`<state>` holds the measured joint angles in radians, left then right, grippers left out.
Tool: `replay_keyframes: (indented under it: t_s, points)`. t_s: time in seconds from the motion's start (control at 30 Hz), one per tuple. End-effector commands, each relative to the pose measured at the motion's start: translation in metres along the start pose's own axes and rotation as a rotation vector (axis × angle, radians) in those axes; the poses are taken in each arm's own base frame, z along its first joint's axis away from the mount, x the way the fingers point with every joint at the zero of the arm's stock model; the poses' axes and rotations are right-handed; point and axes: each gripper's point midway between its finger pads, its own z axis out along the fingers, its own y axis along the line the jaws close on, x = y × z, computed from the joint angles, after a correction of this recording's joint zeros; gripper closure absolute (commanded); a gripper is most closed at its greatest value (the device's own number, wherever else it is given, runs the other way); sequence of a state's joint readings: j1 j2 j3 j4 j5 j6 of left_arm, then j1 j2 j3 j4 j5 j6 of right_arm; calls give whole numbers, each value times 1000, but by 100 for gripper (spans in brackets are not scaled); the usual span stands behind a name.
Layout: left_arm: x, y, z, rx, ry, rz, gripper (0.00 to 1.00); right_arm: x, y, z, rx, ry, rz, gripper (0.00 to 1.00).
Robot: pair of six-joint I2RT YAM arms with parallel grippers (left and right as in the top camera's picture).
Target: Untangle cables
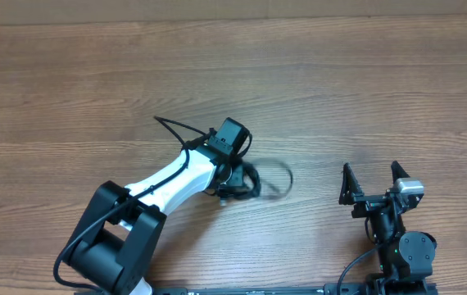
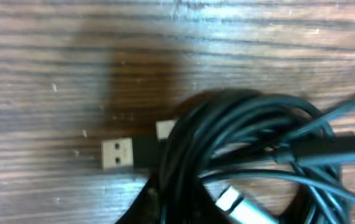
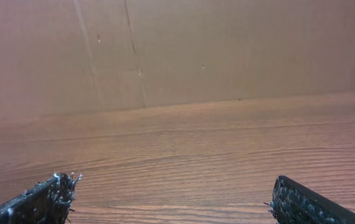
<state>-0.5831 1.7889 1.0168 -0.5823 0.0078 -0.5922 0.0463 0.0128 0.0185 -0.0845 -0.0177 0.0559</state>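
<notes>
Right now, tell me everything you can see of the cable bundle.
The cables are thin, black, rubbery-looking cords coiled into one loose tangle, lying flat on the wooden table. A silver USB plug sticks out on one side, and another silver-tipped plug lies among the loops. From overhead, one loop spreads out beyond the rest. The left hand is closed down on the bundle, apparently gripping it.

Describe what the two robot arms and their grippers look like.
The left arm has a white link between black joints, with a thin black cable along it and a black camera block at the wrist. The right arm is black with a silver-grey camera block; the right gripper has two pointed black fingers.
</notes>
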Motion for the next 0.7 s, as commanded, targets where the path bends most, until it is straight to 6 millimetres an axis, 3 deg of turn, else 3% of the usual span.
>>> replay_keyframes:
  t_s: [0.0,0.67]
  points:
    - [26,10,24,-37,104,-13,96,2,-2,0,10,-3,-2,0]
    - [31,3,21,-2,130,-41,96,2,-2,0,10,-3,-1,0]
